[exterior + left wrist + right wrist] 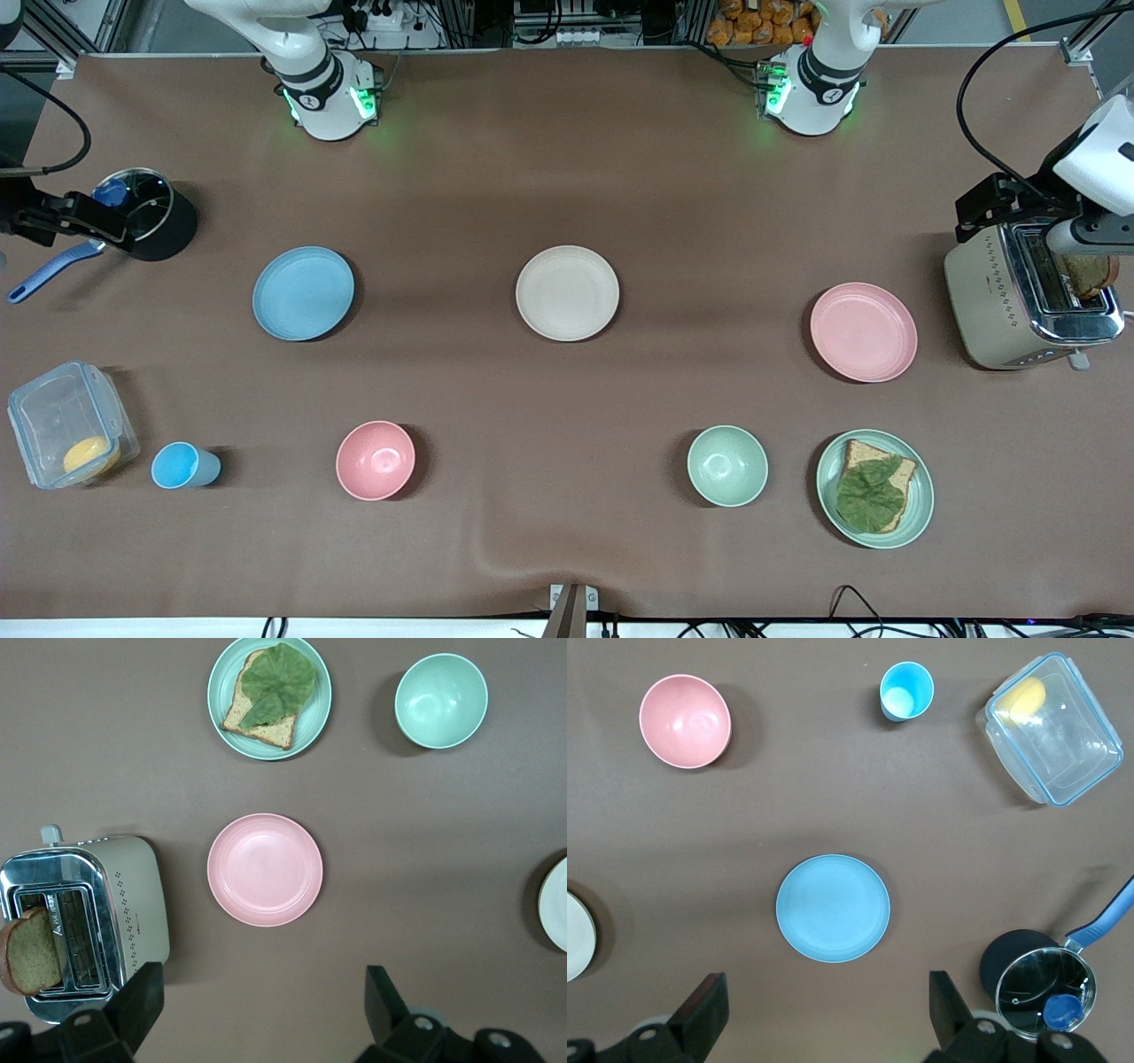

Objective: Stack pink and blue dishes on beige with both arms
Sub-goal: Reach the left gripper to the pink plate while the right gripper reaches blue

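Near the right arm's end of the table lies the light blue plate (pixel 303 293) (pixel 833 908). The beige plate (pixel 567 293) sits mid-table, and its edge shows in both wrist views (pixel 558 917) (pixel 576 935). The pink plate (pixel 864 332) (pixel 265 869) lies toward the left arm's end. My left gripper (pixel 263 1005) hangs open, high over bare cloth beside the pink plate. Just as high, my right gripper (pixel 826 1008) is open over cloth beside the blue plate. Neither holds anything. Both grippers and the arms' bases show in the front view.
A toaster (pixel 1019 297) with bread stands beside the pink plate. Nearer the front camera are a green plate with bread and a leaf (pixel 921 496), a green bowl (pixel 727 465), a pink bowl (pixel 376 460), a blue cup (pixel 182 465) and a clear box (pixel 66 434). A lidded pot (pixel 151 217) stands beside the blue plate.
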Motion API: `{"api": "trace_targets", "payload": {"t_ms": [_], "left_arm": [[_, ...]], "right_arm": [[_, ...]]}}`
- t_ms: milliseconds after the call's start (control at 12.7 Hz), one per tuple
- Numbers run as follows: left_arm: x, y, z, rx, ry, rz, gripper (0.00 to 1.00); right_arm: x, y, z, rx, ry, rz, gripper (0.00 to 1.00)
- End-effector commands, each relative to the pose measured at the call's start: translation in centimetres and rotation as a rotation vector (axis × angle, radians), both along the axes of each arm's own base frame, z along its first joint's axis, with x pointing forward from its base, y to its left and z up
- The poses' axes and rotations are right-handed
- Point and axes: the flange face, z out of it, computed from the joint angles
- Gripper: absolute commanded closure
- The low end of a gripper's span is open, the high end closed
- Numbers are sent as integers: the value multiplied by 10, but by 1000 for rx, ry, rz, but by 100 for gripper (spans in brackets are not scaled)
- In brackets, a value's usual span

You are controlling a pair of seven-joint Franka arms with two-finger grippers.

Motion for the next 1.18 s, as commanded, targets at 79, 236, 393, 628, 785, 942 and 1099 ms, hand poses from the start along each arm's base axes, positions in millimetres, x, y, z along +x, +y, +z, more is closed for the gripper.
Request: {"api": "trace_targets", "payload": {"t_ms": [79,236,393,628,785,942,1099], "left_arm": [[-4,4,6,9,1,-11,0],[-2,15,3,11,7,12,0],[3,25,-9,-2,31,23,0],[20,37,-61,5,112,15,0],[26,56,-103,3,107,45,0],[26,79,-149,19,63,65,0],[21,94,-204,53,40,62,0]], "right_arm": [[-3,3,4,14,2,-14,0],[-3,3,4,14,2,-14,0],[-3,4,4,14,2,-11,0],[-3,3,4,15,2,-2,0],[-2,3,2,14,5,1,0],[-2,1,1,14,6,1,0],[4,-3,-11,15,28,-2,0]]}}
